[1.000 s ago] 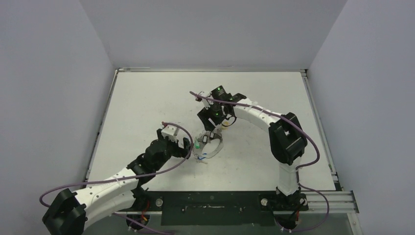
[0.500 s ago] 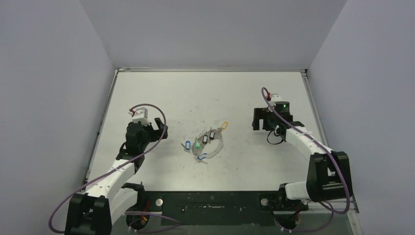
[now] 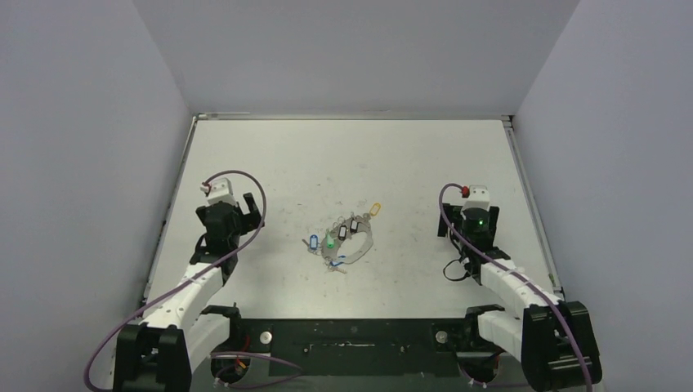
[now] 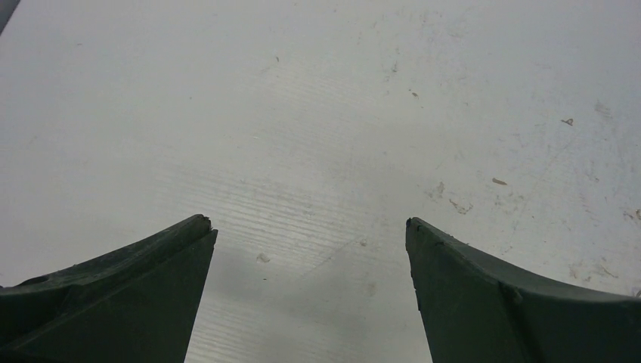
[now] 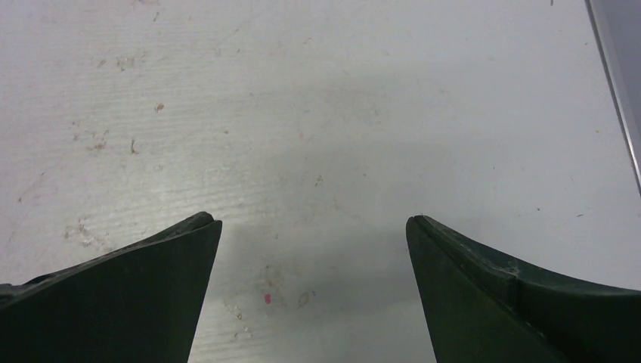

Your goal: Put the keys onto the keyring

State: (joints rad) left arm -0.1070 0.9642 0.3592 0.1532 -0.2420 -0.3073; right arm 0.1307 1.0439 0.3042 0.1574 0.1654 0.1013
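Note:
The keyring, a broad, flat grey loop, lies on the white table in the middle of the top view. Keys lie on and around it: a yellow-tagged one at its upper right, a green one, a blue one to the left, and black ones along the loop. I cannot tell which keys are threaded on it. My left gripper is open and empty, well left of the keys; its wrist view holds only bare table. My right gripper is open and empty, well to the right.
The white tabletop is boxed in by grey walls, with a metal rail along its right edge. Purple cables loop over both arms. The table edge shows at the upper right of the right wrist view.
Both arms have pulled back from the keyring, the left to the left and the right to the right and nearer. The keys and ring lie still, released.

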